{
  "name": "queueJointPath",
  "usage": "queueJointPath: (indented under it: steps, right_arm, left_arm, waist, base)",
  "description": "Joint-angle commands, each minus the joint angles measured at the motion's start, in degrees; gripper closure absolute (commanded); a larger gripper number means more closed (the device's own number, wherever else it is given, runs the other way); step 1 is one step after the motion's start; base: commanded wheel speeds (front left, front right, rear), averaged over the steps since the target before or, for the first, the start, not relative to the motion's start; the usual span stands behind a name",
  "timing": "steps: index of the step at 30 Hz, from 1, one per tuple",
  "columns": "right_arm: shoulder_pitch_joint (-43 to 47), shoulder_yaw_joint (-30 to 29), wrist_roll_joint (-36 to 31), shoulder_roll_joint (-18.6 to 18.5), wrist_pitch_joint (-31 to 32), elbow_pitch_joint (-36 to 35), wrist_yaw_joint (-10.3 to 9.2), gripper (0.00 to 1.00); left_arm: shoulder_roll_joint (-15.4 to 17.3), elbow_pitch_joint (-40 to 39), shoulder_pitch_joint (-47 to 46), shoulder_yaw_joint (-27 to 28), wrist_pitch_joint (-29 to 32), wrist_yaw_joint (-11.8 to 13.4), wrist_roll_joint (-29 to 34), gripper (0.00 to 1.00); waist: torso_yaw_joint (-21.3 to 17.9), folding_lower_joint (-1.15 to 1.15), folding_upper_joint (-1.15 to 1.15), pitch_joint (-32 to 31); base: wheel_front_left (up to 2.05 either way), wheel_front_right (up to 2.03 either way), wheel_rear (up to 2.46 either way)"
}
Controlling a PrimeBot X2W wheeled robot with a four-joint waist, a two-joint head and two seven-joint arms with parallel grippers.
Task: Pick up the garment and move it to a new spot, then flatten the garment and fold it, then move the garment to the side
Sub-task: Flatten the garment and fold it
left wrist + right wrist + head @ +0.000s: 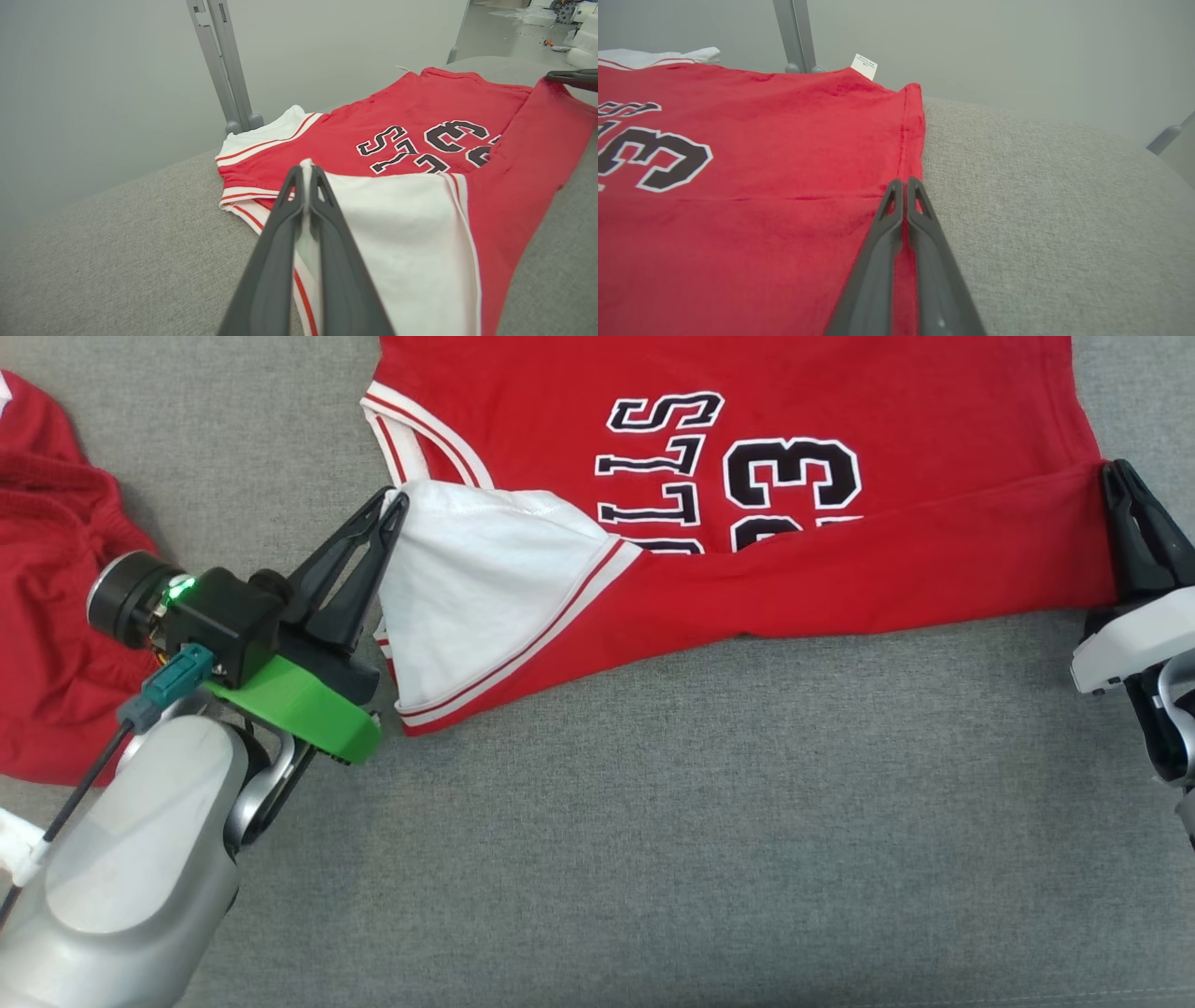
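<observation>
You face a grey fabric-covered table. The red jersey garment lies across its far half, long axis left to right, shoulders pointing left. Your left end effector is clenched on the white turned-over corner, and your right end effector on the red folded edge.

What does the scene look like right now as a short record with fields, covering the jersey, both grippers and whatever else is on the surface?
garment: red jersey with black lettering, lying on the grey surface
fold state: near edge turned up over part of the lettering, white sleeve showing at the robot's left
left gripper: shut on the jersey's white corner
right gripper: shut on the jersey's red corner
other item: second red garment bunched at the far left, apart from the jersey
</observation>
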Motion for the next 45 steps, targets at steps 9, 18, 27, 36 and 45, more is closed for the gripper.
queueJointPath:
  steps: [9,18,27,36,45]
  right_arm:
    - [-4.7,0.3,-1.1,0.5,-0.1,1.6,-0.11,1.0]
    - [-5.6,-1.9,-3.5,2.6,-0.1,1.5,-0.11,1.0]
    - [-6.5,-3.1,-3.5,4.2,-0.2,2.3,-0.11,0.0]
    - [0.2,-8.5,-5.2,6.4,-0.1,-5.5,-0.11,0.0]
    - [7.1,-11.0,-3.6,8.1,-0.1,-8.5,-0.11,0.0]
  left_arm:
    - [-0.2,5.8,-5.6,-0.6,-1.9,-0.3,2.8,1.0]
    - [-1.5,6.5,-7.2,1.2,-2.4,-0.4,5.6,1.0]
    - [-4.2,10.6,-6.0,3.3,-2.3,-0.4,5.5,0.0]
    - [-8.1,4.0,7.1,11.2,-2.3,6.2,5.1,0.0]
    - [-12.2,3.6,21.1,11.5,-2.3,9.2,3.2,0.0]
  waist:
    - [-0.3,0.0,0.0,2.6]
    - [-0.4,0.0,0.0,3.2]
    - [-0.7,0.0,0.0,2.7]
    - [-1.6,0.0,0.0,-1.7]
    - [-1.0,0.0,0.0,-4.6]
  base:
    - [0.0,0.0,0.0]
    - [0.0,0.0,0.0]
    - [0.0,0.0,0.0]
    - [0.0,0.0,0.0]
    - [0.0,0.0,0.0]
